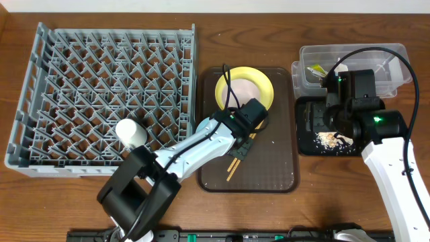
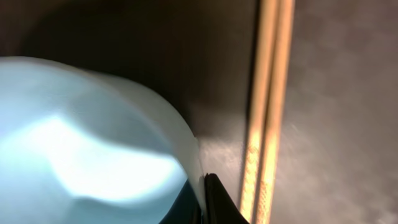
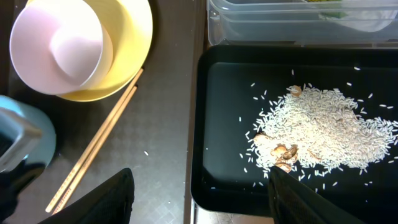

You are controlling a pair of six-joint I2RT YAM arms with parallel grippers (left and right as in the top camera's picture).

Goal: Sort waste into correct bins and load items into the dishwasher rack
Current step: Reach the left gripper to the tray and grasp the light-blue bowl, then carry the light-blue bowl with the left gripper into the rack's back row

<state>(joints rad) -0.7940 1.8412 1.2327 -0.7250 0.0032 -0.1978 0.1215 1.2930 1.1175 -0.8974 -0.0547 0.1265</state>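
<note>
My left gripper [image 1: 252, 126] is low over the brown tray and shut on the rim of the light-blue bowl [image 2: 93, 143]; one dark finger [image 2: 214, 199] shows against the bowl wall. The bowl is hidden under the gripper in the overhead view but shows in the right wrist view [image 3: 28, 146]. The wooden chopsticks [image 1: 236, 161] [image 2: 268, 112] [image 3: 93, 149] lie beside it. The white bowl [image 1: 244, 91] [image 3: 59, 43] sits in the yellow plate [image 1: 265, 84] [image 3: 134, 43]. My right gripper [image 1: 321, 119] [image 3: 199, 205] is open and empty above the black tray's left edge [image 3: 205, 124].
The grey rack [image 1: 107, 87] fills the left, with a white cup [image 1: 131, 132] on its front edge. Rice crumbs [image 1: 329, 140] [image 3: 323, 130] lie in the black tray [image 1: 306, 144]. The clear tub [image 1: 390, 57] [image 3: 280, 28] behind it holds the green-and-yellow wrapper [image 1: 316, 69] [image 3: 329, 14]. The brown tray [image 1: 282, 168] holds plate and chopsticks.
</note>
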